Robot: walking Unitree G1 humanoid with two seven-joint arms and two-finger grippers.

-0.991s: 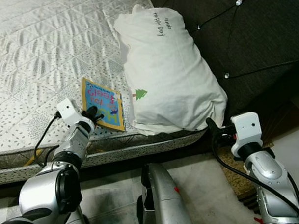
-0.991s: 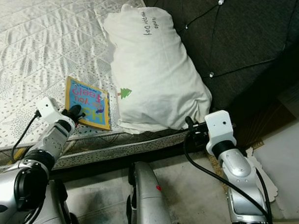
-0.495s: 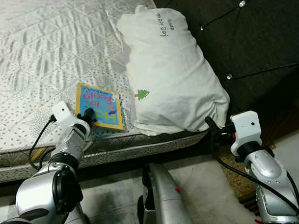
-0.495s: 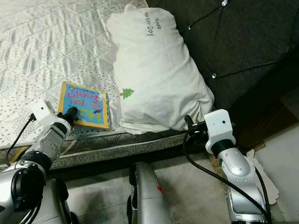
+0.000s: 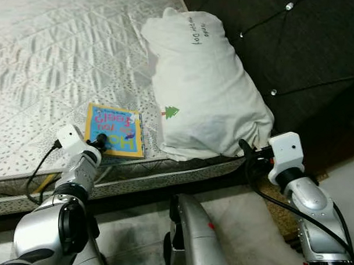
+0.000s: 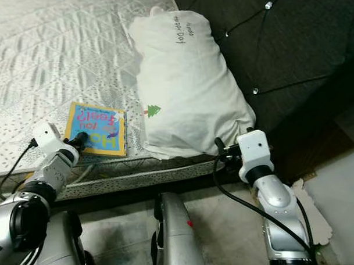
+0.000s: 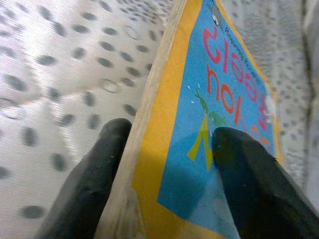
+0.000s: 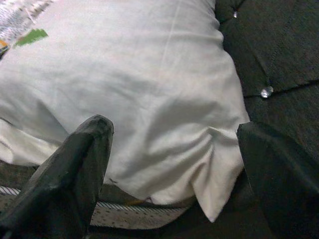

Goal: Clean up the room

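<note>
One mattress [image 5: 46, 58], quilted white, takes everything from 9 to 12 o'clock in the head views; its near edge runs along 6 to 8 o'clock, with a dotted side band below it. One dark tufted headboard [image 5: 308, 50] at 1 to 3 o'clock, studs visible.

One white pillow [image 5: 205, 87] at the centre, 12 to 4 o'clock, long axis running along the headboard, with a small green tree print and handwriting on the cover. Its near corner overhangs the mattress edge at 5 o'clock.

One book [image 5: 115, 130], blue cover with a yellow border, lies flat on the mattress at 8 o'clock, just beside the pillow and right at the near edge. Open quilt beyond it toward 10 o'clock.

Two grippers. Left gripper [image 7: 169, 174] is at the book's left edge, clamped on it: one finger on the cover, one under the board edge against the mattress. Right gripper [image 8: 174, 159] faces the pillow's overhanging corner at 4 to 5 o'clock, fingers [image 8: 70, 169] spread wide apart, nothing between them. Bare floor [image 5: 249, 228] below at 5 to 6 o'clock.
</note>
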